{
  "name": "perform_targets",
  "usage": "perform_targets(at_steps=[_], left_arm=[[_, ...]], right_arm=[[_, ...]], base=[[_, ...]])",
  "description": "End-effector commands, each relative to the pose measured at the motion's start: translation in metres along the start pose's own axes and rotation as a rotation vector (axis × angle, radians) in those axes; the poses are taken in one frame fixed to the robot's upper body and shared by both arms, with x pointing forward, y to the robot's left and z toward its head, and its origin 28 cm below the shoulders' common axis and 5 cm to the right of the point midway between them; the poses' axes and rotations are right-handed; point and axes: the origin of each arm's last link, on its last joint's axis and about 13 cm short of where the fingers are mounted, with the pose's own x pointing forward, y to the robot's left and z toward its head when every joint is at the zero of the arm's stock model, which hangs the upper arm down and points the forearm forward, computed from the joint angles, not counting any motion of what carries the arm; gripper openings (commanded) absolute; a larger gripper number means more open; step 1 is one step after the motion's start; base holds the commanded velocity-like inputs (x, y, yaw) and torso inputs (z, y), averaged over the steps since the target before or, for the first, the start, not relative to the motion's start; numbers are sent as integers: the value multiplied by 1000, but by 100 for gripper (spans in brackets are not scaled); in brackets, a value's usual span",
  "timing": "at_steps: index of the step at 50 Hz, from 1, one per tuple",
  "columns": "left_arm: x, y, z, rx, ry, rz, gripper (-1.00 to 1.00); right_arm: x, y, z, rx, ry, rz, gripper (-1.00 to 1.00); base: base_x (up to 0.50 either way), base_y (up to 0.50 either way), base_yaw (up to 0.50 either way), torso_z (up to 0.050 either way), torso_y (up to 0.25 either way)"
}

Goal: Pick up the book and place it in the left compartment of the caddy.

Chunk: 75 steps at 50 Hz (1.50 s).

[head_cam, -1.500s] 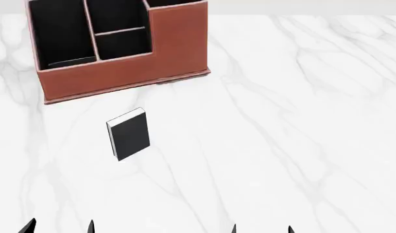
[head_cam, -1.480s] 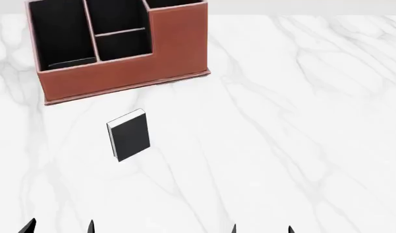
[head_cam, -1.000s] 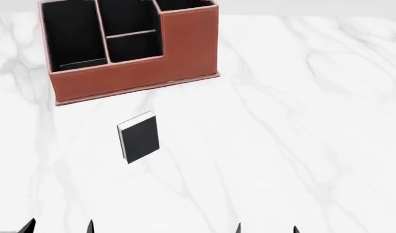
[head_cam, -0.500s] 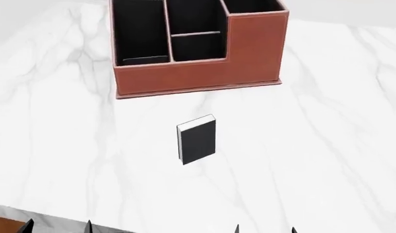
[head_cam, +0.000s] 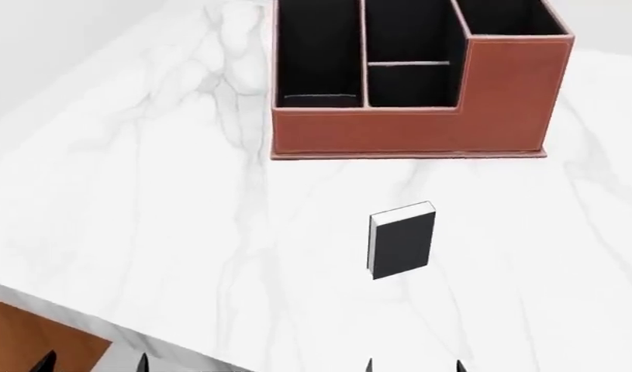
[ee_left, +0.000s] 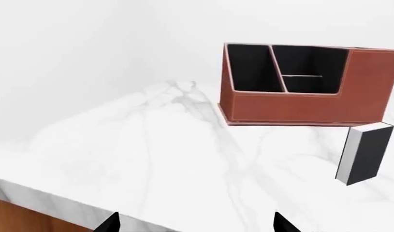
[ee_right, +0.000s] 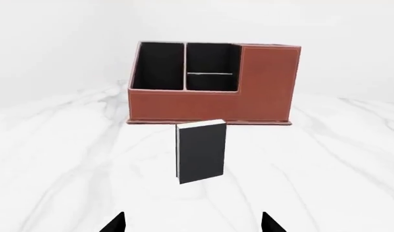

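The small thin black book with white page edges [head_cam: 401,240] stands upright on the white marble worktop [head_cam: 160,194], free of any grip, just in front of the large reddish-brown leather-look caddy [head_cam: 409,132] but not touching it. In the head view the book is at about 6 o'clock from the caddy's front wall, with its long side pointing up and its broad cover facing front. This suits the task less well, I judge, because the long narrow left compartment [head_cam: 318,54] runs front to back, so much turning would be needed to line them up. That slot is open at the top and seems to hold nothing tall. The right claw [ee_right: 191,223] shows only two dark fingertips at the lower edge of its wrist view, spread apart, and the book [ee_right: 201,151] sits at 12 o'clock from it, near but with bare worktop between. The left claw [ee_left: 195,224] is also spread apart, and holds nothing; from it the book [ee_left: 366,153] lies at about 2 o'clock, farther off. So the right claw seems better placed for the pick, which is not yet begun.
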Motion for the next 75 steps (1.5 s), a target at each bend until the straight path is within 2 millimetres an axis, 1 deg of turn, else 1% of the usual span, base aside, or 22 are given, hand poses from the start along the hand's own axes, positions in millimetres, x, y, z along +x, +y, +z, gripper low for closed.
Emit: perform_targets(at_steps=[1, 4, 18, 22, 24, 27, 47, 54, 62, 65, 69, 75], left_arm=[[0, -1, 0, -2, 4, -9, 100], [0, -1, 1, -4, 4, -9, 100], [1, -1, 2, -7, 3, -10, 100], [1, -1, 2, -7, 3, -10, 100], [1, -1, 2, -7, 3, -10, 100], [0, -1, 2, -9, 3, -10, 100], [0, 0, 3, -12, 1, -8, 100], [-1, 0, 3, -9, 4, -7, 100], [-1, 2, 7, -11, -16, 6, 100], [-2, 3, 10, -13, -29, 10, 100], [-2, 3, 11, -16, -37, 12, 100], [-3, 3, 15, -21, -44, 12, 100]], right_arm=[[-1, -2, 2, 49, -12, -3, 100], [0, -4, 3, 69, -14, -3, 100], [1, -5, 2, 70, -21, -33, 100], [0, -6, 3, 71, -20, -47, 100], [1, -6, 3, 42, -4, -46, 100], [2, -4, 2, 7, 13, -41, 100], [1, -4, 4, 8, -1, -38, 100], [0, -7, 17, 37, -1, -37, 100], [1, -9, 26, 35, -14, -49, 100], [0, -10, 32, 29, -23, -54, 100], [0, -10, 34, 23, -30, -60, 100], [-1, -9, 35, 18, -43, -61, 100]], base=[[0, 0, 0, 0, 0], [0, 0, 0, 0, 0], [474, 158, 0, 0, 0], [18, 6, 0, 0, 0], [0, 0, 0, 0, 0], [-158, 474, 0, 0, 0], [-145, 475, 0, 0, 0], [0, 0, 0, 0, 0], [453, 222, 0, 0, 0], [453, 221, 0, 0, 0], [454, 219, 0, 0, 0], [0, 0, 0, 0, 3]])
